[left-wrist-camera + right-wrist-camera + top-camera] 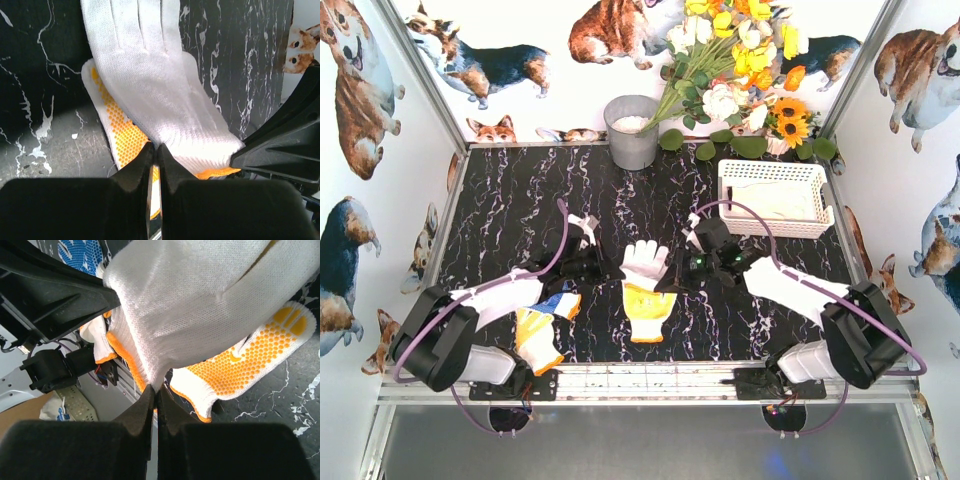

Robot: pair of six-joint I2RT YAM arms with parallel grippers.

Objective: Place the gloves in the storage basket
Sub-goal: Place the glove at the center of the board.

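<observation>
A white knit glove [645, 260] is held just above the dark marble table by both grippers, one at each side of its cuff end. My left gripper [607, 268] is shut on its left edge [150, 75]. My right gripper [670, 280] is shut on its other edge [200, 300]. Under it lies a yellow-dotted glove [647, 312] with an orange-trimmed cuff, also visible in the left wrist view [122, 135] and the right wrist view [250, 360]. The white lattice storage basket [775, 228] stands at the back right with a pale glove [782, 200] inside.
A yellow-palmed glove [535, 338] and a blue-palmed glove [560, 303] lie near the left arm's base at the front left. A grey metal bucket [632, 130] stands at the back centre, with a bunch of flowers [740, 60] beside it. Walls close in the table on three sides.
</observation>
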